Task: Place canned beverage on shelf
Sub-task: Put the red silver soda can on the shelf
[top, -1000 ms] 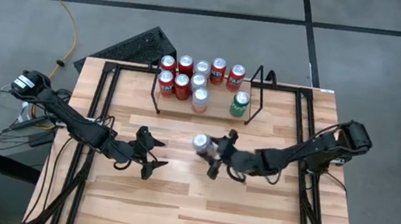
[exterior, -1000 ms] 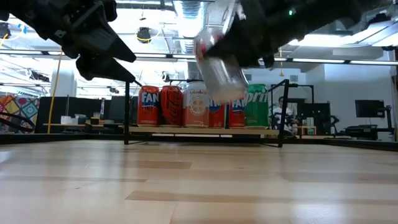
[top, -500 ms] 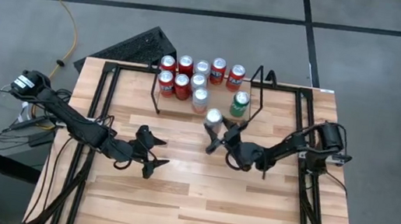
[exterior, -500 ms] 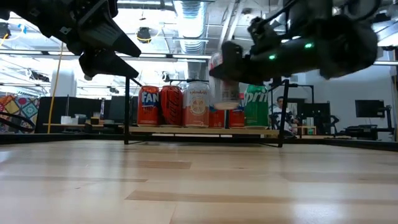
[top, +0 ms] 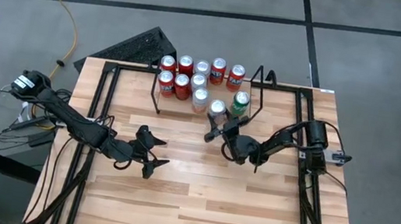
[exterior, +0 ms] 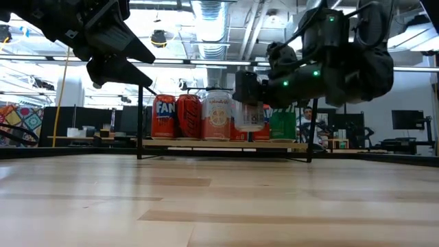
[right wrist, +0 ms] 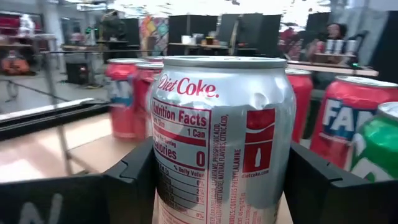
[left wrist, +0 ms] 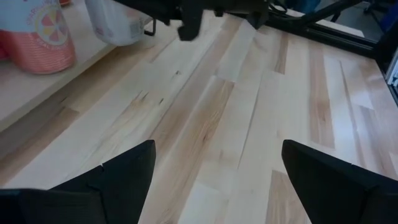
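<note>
— Wooden table (top: 195,205), shelf (top: 259,89) at back edge w/ cans. Where's the Diet Coke can (top: 217,108)?
— Upright in right gripper (top: 218,126), clamped both sides, at shelf's front by green can (top: 240,102).
— Left gripper (top: 149,154)?
— Spread wide, holding nothing, mid-table.

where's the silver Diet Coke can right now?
The silver Diet Coke can sits between the right gripper's fingers at the front edge of the black wire shelf, between the green can and a pale can.
</note>
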{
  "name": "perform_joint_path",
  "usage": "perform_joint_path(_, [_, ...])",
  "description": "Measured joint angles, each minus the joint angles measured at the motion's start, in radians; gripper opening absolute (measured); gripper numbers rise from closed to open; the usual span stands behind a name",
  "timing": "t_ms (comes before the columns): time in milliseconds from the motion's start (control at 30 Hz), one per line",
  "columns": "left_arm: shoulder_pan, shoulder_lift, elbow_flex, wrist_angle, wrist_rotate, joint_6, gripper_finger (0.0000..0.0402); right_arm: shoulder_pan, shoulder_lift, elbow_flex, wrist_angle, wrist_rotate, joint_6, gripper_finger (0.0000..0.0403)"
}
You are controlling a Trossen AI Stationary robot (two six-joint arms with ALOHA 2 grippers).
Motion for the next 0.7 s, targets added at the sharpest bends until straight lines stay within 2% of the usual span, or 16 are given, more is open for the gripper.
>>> perform_joint_path(700, [0.0,0.0,0.0,0.0,-0.025,-0.006,0.0334,-0.112,-0.002,0.002,-0.15,-0.006,0.24,0.025])
